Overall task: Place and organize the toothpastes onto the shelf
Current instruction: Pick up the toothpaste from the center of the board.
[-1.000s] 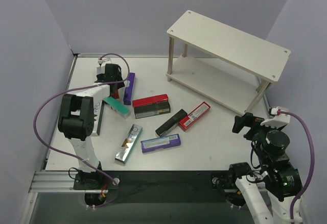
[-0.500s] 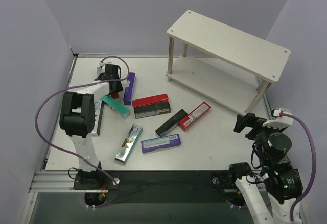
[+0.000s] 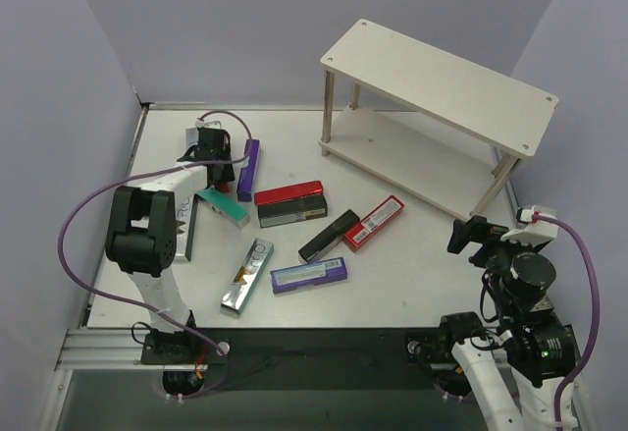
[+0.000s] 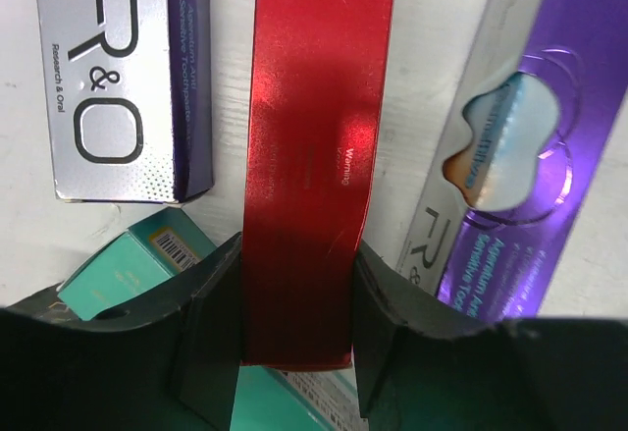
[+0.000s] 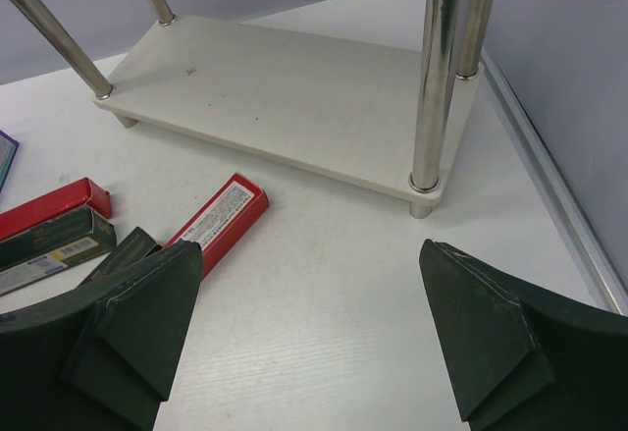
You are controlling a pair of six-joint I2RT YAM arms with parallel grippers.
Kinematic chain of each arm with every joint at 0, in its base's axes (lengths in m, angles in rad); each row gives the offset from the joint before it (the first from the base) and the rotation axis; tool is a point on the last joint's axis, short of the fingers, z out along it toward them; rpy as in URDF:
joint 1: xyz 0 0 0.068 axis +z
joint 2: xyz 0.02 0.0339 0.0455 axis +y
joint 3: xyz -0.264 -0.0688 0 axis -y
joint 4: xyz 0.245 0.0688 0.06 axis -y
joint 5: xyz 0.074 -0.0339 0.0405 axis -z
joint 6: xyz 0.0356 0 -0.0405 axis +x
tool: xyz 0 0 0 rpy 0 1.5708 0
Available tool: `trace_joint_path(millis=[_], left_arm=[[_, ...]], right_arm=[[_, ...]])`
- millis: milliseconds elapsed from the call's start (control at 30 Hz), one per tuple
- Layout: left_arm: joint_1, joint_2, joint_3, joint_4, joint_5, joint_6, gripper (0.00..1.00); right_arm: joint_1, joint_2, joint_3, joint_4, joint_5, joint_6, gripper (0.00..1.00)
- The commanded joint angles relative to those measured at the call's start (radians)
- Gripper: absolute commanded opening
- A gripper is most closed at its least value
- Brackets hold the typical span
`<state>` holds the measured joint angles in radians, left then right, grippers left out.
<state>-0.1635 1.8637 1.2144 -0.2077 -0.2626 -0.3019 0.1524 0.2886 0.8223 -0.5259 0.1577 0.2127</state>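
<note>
Left claw [image 4: 294,298]: the matte black fingers [image 4: 208,328] were closed against both long edges of the red carton [image 4: 314,146]. The carton was a slim box with a glossy foil face that threw a bright highlight. From above, the claw [image 3: 209,146] sat at the far-left of the table [image 3: 412,274] and hid that carton.

Neighbours in the left wrist view:
- To one side lay the silver R&O carton [image 4: 108,68], with a dotted metallic face and a purple side panel.
- To the other side lay the purple carton [image 4: 525,146], mirror-shiny with a silver band.
- The teal carton [image 4: 123,274] was dull card with a barcode, partly under a finger.

Right claw [image 5: 314,333]: the jaws were spread wide, with angular black fingers [image 5: 128,328] over bare white table that showed a faint grain.

The shelf [image 3: 439,80] stood far right. It had two flat, pale beige rectangular boards with rounded corners, and thin round legs [image 5: 435,68] of polished metal.

Loose cartons lay mid-table:
- The red labelled carton [image 3: 374,223] lay nearest the lower board.
- The black carton [image 3: 329,236] lay just beside it.
- The purple-and-silver carton [image 3: 308,275] and the silver carton [image 3: 247,275] lay nearer the arms.
</note>
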Motion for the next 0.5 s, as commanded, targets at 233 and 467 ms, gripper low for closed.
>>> trace_joint_path(millis=[233,467], left_arm=[[-0.115,-0.274,-0.055,0.071,0.128,0.165,0.37],[-0.238,-0.454,-0.167,0.028,0.194,0.225,0.36]], right_arm=[[0.009,0.003,-0.005,0.076,0.0,-0.035,1.0],[0.009,-0.002,-0.006,0.079,-0.01,-0.041,1.0]])
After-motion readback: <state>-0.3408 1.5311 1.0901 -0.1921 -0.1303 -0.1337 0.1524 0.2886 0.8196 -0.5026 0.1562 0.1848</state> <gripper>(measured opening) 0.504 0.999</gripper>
